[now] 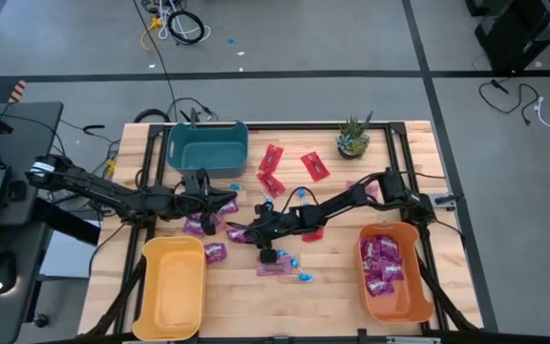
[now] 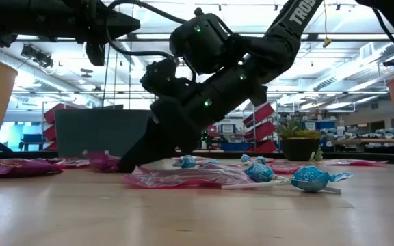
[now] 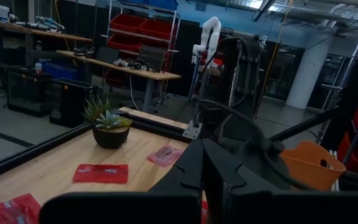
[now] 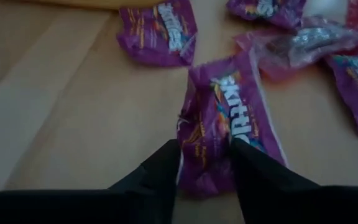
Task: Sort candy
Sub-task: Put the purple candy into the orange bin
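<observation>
Purple packets (image 1: 216,253), red packets (image 1: 272,158) and blue lollipops (image 1: 301,272) lie scattered on the wooden table. My right gripper (image 4: 204,146) reaches from the right to mid-table, slanting down, open over one purple packet (image 4: 229,118) that lies flat on the table. In the low view its fingertips (image 2: 130,164) are down at the tabletop. My left gripper (image 3: 204,177) is shut and holds nothing. It hovers above the table in front of the teal bin (image 1: 206,145). My right gripper's fingers come slanting down from the table's right onto the purple packet's near end (image 4: 207,168). One finger (image 4: 163,168) stands at its long edge, and the other (image 4: 253,171) lies on top of it. The wrinkled wrapper fills the gap. The packet rests on the table.
A yellow bin (image 1: 172,287) stands at the near left. An orange bin (image 1: 418,287) holding purple packets stands at the near right. A potted plant (image 1: 353,139) is at the far right. More lollipops (image 2: 310,179) and a pink wrapper (image 2: 183,179) lie near the table's front.
</observation>
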